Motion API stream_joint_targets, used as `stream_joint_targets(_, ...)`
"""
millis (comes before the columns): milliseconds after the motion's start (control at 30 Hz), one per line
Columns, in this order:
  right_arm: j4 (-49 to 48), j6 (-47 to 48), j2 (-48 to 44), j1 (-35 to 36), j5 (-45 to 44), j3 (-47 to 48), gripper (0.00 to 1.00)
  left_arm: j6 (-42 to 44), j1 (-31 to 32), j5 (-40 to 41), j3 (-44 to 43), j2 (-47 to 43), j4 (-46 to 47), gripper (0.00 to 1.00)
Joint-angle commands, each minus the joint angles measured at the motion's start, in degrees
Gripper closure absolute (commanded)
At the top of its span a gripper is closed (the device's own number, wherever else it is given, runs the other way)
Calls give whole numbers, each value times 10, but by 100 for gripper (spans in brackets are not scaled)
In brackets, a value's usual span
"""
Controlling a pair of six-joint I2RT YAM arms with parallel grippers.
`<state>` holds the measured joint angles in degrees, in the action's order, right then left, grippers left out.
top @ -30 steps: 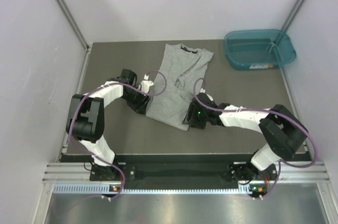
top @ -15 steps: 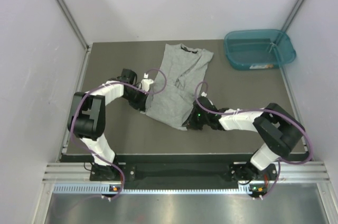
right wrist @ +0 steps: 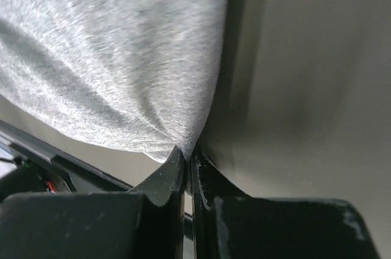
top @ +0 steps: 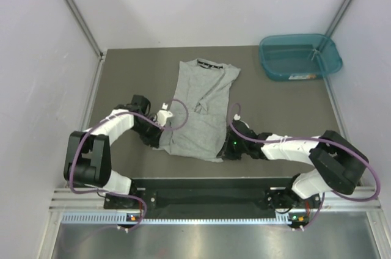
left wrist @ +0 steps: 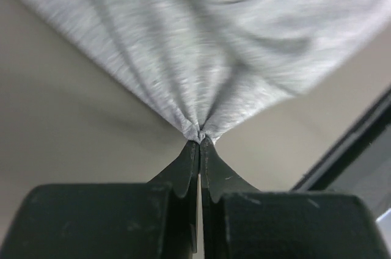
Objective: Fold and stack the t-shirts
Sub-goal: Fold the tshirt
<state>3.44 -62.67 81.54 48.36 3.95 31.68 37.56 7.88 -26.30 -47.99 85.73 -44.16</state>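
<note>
At the middle of the table (top: 128,76) I see 1 grey t-shirt (top: 201,106) lying mostly flat, collar toward 12 o'clock and hem toward 6. My left gripper (left wrist: 199,143) is pinched tight on the hem corner at about 7 o'clock, fabric bunched at its tips. My right gripper (right wrist: 188,152) is likewise clamped on the corner at 5 o'clock. The teal tub (top: 299,57) sits well apart at 2 o'clock.

left hand (left wrist: 199,142) clamped, right hand (right wrist: 188,151) clamped
</note>
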Motion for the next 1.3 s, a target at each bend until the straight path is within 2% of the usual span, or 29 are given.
stream_joint_targets(0, 35, 22, -3, 24, 11, 22, 100, 35, 42, -28, 29, -28, -53, 100)
stream_joint_targets(33, 44, 20, -5, 25, 14, 22, 100, 51, 51, -32, 37, -34, -59, 97)
stream_joint_targets(100, 52, 18, -17, 25, 15, 12, 94, 41, 57, -9, 55, -43, -52, 80)
stream_joint_targets(133, 55, 17, -23, 25, 14, 8, 88, 39, 57, -2, 59, -55, -50, 67)
stream_joint_targets(167, 55, 17, -31, 25, 6, 4, 74, 40, 57, 2, 55, -58, -51, 62)
stream_joint_targets(233, 60, 23, -50, 17, 3, 3, 63, 33, 53, 22, 41, -69, -51, 55)
stream_joint_targets(300, 68, 40, -66, -6, 1, 10, 62, 10, 44, 30, 1, -71, -51, 43)
stream_joint_targets(433, 74, 90, -74, -60, -9, 46, 65, -54, 40, -3, -78, -52, -19, 43)
stream_joint_targets(533, 56, 123, -51, -106, -8, 72, 67, -101, 40, -18, -90, -26, 67, 55)
stream_joint_targets(600, 46, 146, -24, -127, -7, 98, 68, -113, 40, -15, -88, -5, 116, 55)
stream_joint_targets(733, 61, 187, 34, -130, -22, 160, 65, -108, 42, -16, -111, 62, 143, 48)
stream_joint_targets(833, 57, 193, 77, -129, -8, 193, 64, -99, 44, -47, -127, 80, 152, 47)
stream_joint_targets(967, 67, 203, 116, -129, -31, 219, 63, -111, 46, -35, -122, 87, 200, 47)
stream_joint_targets(1267, 93, 229, 151, -131, -67, 261, 62, -101, 47, -45, -125, 97, 216, 48)
